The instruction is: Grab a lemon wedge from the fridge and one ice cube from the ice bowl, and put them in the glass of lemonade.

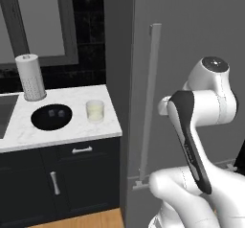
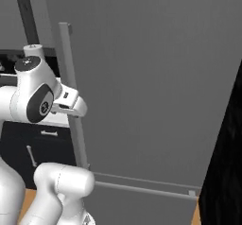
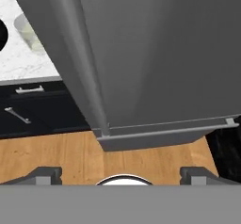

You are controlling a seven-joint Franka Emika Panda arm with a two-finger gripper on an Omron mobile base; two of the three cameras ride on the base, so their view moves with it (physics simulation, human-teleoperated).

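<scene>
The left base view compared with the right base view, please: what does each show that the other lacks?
The left base view alone has the black bowl holding ice cubes and the glass of lemonade. The right base view shows more of the black panel at the right. Both show the closed grey fridge and its long handle.

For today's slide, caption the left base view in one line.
Closed grey fridge beside a counter holding a black bowl, glass of lemonade and paper-towel roll.
</scene>
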